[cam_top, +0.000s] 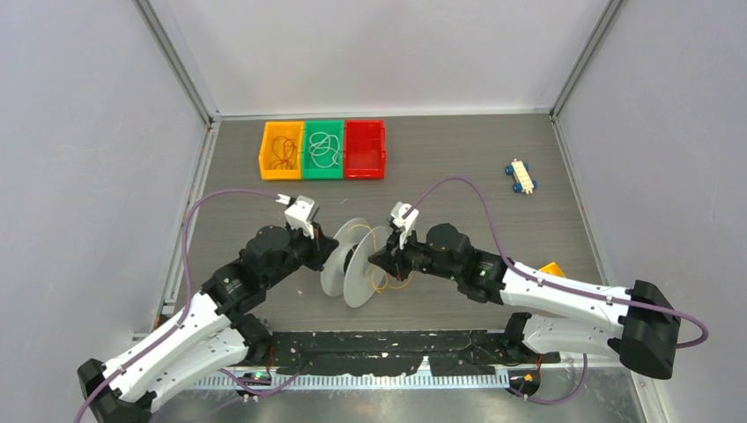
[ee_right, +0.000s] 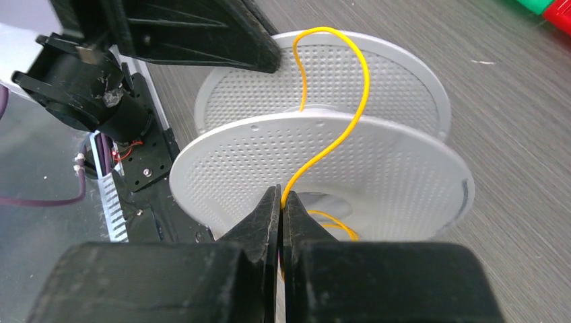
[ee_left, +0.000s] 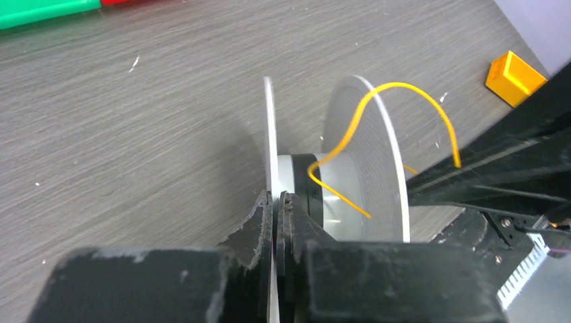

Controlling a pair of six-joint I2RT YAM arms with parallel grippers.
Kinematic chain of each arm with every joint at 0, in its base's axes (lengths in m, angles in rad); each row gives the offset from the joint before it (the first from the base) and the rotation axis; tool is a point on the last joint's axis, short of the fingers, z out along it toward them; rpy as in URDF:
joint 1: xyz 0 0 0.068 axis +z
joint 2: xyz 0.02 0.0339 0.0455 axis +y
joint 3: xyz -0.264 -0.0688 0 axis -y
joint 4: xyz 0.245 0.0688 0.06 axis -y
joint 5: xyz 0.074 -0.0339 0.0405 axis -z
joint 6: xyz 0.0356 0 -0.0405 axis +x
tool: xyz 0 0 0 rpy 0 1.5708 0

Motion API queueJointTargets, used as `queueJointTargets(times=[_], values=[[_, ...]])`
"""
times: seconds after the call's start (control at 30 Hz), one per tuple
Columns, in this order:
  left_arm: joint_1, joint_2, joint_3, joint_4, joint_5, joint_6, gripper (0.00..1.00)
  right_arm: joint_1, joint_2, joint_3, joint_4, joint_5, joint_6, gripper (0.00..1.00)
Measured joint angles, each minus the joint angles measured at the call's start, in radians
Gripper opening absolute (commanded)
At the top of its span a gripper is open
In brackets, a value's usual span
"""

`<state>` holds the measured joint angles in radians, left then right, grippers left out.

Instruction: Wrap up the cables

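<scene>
A pale grey spool [cam_top: 352,260] with two perforated discs stands on edge in the middle of the table. My left gripper [ee_left: 277,196] is shut on the thin rim of the spool's left disc [ee_left: 270,134]. The yellow-orange cable [ee_right: 350,128] arcs up over the near disc, down to the hub, and into my right gripper [ee_right: 281,195], which is shut on it. A loose loop of the cable [cam_top: 380,284] hangs below the spool by the right gripper [cam_top: 380,260]. In the left wrist view the cable [ee_left: 404,86] bows over the far disc.
An orange bin [cam_top: 280,174] with a dark-red wire, a green bin [cam_top: 322,174] with a white wire and a red bin [cam_top: 365,150] stand in a row at the back. A small toy car [cam_top: 521,176] lies back right. A small orange box [ee_left: 514,77] sits by the right arm.
</scene>
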<state>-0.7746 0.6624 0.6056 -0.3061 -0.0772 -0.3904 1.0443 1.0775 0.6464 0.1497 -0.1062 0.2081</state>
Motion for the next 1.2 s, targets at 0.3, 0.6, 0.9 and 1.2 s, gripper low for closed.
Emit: queueJointTargets(times=[0.3,0.6,0.9,1.2], values=[[-0.002,0.087,0.044,0.026,-0.093,0.001,0.00,-0.002,-0.031,0.042,-0.049,0.061,-0.082,0.05],[-0.018,0.143,0.070,0.054,-0.172,0.011,0.00,-0.004,-0.016,0.074,-0.040,0.056,-0.102,0.05],[-0.024,0.166,0.080,0.074,-0.176,0.031,0.25,-0.004,0.033,0.073,-0.015,0.055,-0.102,0.05],[-0.025,0.090,0.080,0.045,-0.167,0.023,0.36,-0.004,0.045,0.058,0.027,0.048,-0.096,0.05]])
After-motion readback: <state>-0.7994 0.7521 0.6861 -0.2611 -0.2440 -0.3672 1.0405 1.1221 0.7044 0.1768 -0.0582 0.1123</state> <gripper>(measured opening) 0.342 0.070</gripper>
